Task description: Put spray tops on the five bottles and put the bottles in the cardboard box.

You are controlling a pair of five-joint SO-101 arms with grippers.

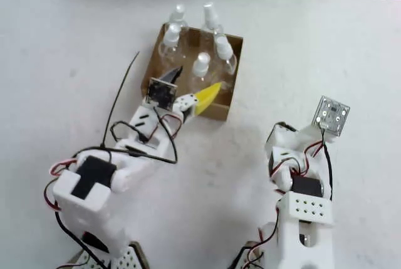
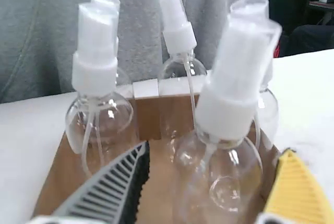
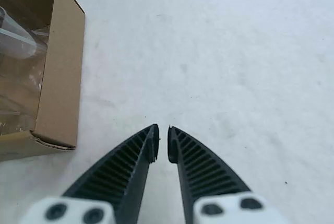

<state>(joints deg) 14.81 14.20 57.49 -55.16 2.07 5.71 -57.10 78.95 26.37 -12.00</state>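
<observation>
The cardboard box (image 1: 222, 107) stands at the back middle of the table and holds several clear bottles, each upright with a white spray top. My left gripper (image 1: 197, 81) is open at the box's near edge. Its dark finger (image 2: 117, 187) and yellow finger (image 2: 295, 192) stand on either side of the nearest bottle (image 2: 222, 145), apart from it. Behind it stand other capped bottles (image 2: 96, 114). My right gripper (image 3: 162, 143) is shut on nothing, low over bare table to the right of the box (image 3: 60, 67).
A thin black cable (image 1: 119, 93) runs from the left arm towards the box's left side. The right arm (image 1: 301, 181) sits at the front right. White table surface lies open all around the box.
</observation>
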